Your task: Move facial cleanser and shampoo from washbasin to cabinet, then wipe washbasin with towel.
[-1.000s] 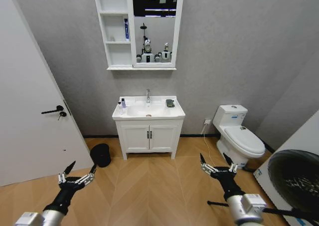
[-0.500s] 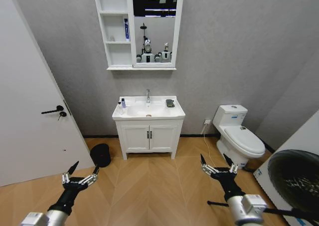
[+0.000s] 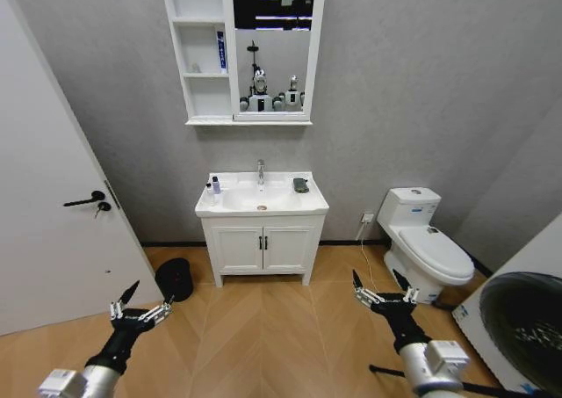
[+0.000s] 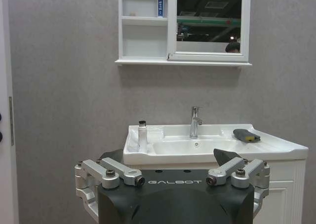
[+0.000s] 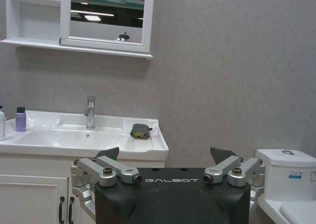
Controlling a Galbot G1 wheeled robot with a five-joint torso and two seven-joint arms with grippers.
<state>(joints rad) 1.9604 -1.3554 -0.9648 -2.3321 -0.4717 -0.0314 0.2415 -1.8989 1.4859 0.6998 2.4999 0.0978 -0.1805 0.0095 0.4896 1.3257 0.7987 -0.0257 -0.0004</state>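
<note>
The main risk from here is in the approach: the slim white plastic facial cleanser bottle (image 3: 211, 188) and the small purple shampoo bottle with the dark cap (image 3: 216, 184) stand very close to each other on one corner of the white ceramic washbasin (image 3: 262, 206), so fingers that reach for one can easily push the other over or into the bowl. The chrome tap (image 3: 260, 170) is near them too and could be hit. A grasp on the smooth, narrow white bottle may also slip. The left gripper (image 3: 139, 310) and the right gripper (image 3: 384, 293) both hang low over the wooden floor with their fingers spread wide and nothing between them. All the task's things are well apart from the fingers, far ahead and higher. The small dark grey folded towel (image 3: 300, 184) lies on the opposite side of the washbasin, and the white wall-hung cabinet with open shelves and a mirror (image 3: 199, 51) is higher again, above the basin.
</note>
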